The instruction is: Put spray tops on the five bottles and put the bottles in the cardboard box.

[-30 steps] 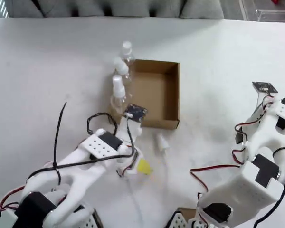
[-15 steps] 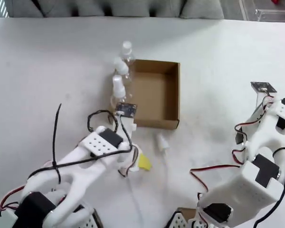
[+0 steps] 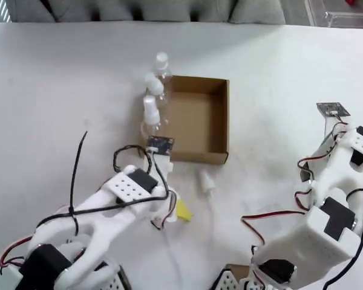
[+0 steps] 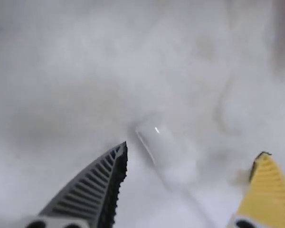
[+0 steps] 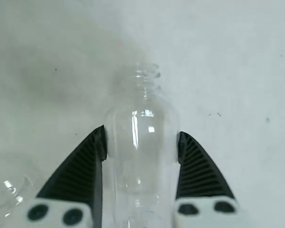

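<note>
A cardboard box (image 3: 199, 121) stands open in the middle of the table. Three clear bottles with white spray tops (image 3: 152, 103) stand against its left wall. A loose spray top (image 3: 207, 182) lies just in front of the box. My left gripper (image 3: 173, 204) hangs low beside it, yellow finger (image 3: 183, 210) showing. In the left wrist view this gripper (image 4: 191, 149) is open over a blurred white spray top (image 4: 162, 146). My right gripper (image 5: 141, 134) is shut on a clear bottle (image 5: 138, 156) with no top, its threaded neck (image 5: 147, 76) pointing away.
The right arm (image 3: 327, 211) stands at the table's right side, well clear of the box. Part of another clear bottle (image 5: 12, 190) lies beside the right gripper. A thin tube (image 3: 172, 254) runs over the table in front of the left gripper.
The left arm's wrist has swung a little to the left, towards the bottles beside the box. The right arm has barely moved.
</note>
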